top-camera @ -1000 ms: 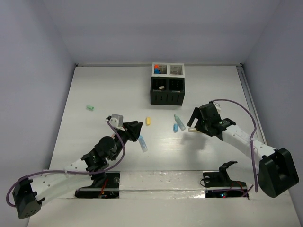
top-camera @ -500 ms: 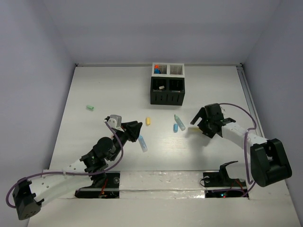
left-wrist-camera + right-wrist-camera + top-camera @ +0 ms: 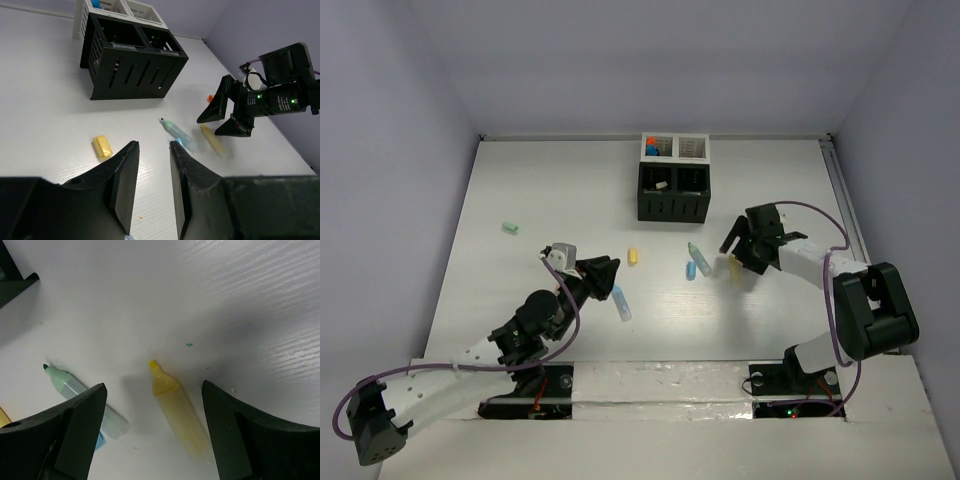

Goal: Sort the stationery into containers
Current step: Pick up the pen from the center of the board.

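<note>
Top external: sorting partly done, few pieces in organizer.
Right gripper spread open over yellow highlighter; left gripper partly closed, empty; others loose on table.

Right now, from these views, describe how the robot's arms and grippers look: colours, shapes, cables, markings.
The left arm and right arm have white links between black joints. A purple cable loops along each. The left gripper and right gripper are black, with wedge-shaped tapering fingers. Small green lights glow on the right wrist.
</note>
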{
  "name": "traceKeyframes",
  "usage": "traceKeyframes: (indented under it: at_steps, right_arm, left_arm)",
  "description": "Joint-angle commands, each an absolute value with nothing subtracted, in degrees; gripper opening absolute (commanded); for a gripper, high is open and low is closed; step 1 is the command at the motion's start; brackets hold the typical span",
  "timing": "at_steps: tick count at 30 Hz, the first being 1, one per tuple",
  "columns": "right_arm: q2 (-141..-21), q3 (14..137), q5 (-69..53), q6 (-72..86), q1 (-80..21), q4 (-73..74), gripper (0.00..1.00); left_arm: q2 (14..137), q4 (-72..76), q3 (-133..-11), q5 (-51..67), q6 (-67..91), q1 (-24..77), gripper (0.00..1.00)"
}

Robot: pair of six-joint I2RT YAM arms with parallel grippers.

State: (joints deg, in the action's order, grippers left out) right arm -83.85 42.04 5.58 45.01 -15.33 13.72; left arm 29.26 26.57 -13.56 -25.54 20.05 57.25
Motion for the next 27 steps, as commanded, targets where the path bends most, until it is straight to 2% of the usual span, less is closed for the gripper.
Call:
traceKeyframes:
  at_steps: [1, 6, 11, 20, 27]
  right_arm:
    - [-84.9, 43.15, 6.42, 40.44, -14.94, 19.51, 0.82]
    - [-84.2, 44.73, 7.03, 35.43, -14.94, 25.04, 0.8]
    - [-83.41, 47.19, 5.89, 29.9, -14.94, 29.7, 0.73]
    - [-87.26, 51.06, 5.27, 25.23, -17.92, 32.34, 0.79]
    - [-93.68, 54.57, 15.19, 25.05, -22.14, 34.36, 0.75]
  left_arm:
    - [27.86, 28.21, -13.27, -26.37, 19.95, 57.13, 0.28]
    - [27.69, 28.21, -13.27, -26.19, 20.04, 57.13, 0.28]
    - [27.42, 28.13, -13.27, -25.84, 20.04, 57.13, 0.28]
    - [26.37, 27.77, -13.1, -25.93, 20.21, 57.13, 0.28]
    - [26.72, 27.86, -13.18, -25.75, 20.21, 57.13, 0.28]
